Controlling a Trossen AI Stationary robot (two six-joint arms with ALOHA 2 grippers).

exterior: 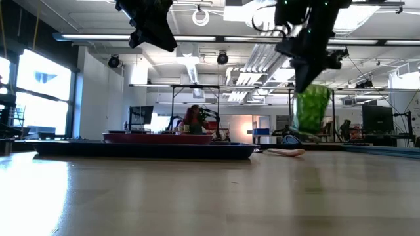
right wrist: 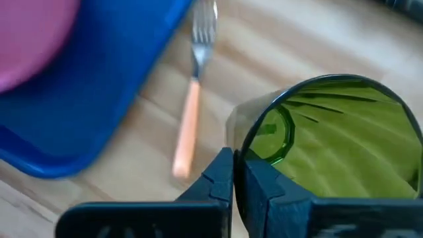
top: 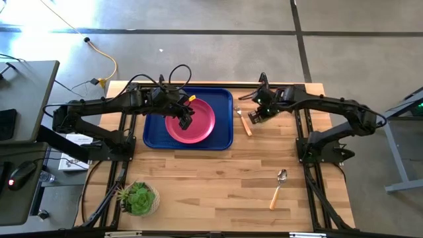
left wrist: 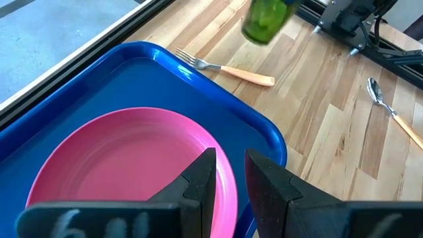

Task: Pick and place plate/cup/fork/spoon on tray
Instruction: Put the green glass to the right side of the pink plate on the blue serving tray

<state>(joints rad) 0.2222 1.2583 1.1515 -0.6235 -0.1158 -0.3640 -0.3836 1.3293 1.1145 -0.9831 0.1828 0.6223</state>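
The pink plate (top: 200,123) lies flat on the blue tray (top: 155,135). My left gripper (left wrist: 229,173) hovers over the plate, fingers a little apart and empty; it also shows in the high view (top: 185,121). My right gripper (top: 254,118) is shut on the green cup (exterior: 312,108), above the table just right of the tray. The fork (top: 244,123) lies on the wood beside the tray's right rim, under that gripper. The spoon (top: 279,186) lies on the wood near the front right. My right gripper pinches the cup's wall at its rim (right wrist: 246,147), one finger inside the cup and one outside. The fingers come from above, pointing down. The cup hangs below them, roughly upright with its mouth up, lifted clear of the table (exterior: 308,131).
A potted succulent (top: 137,198) stands at the table's front left. The tray's raised right rim (left wrist: 274,142) lies between the cup and the plate. Bare blue tray floor (left wrist: 125,79) shows beyond the plate.
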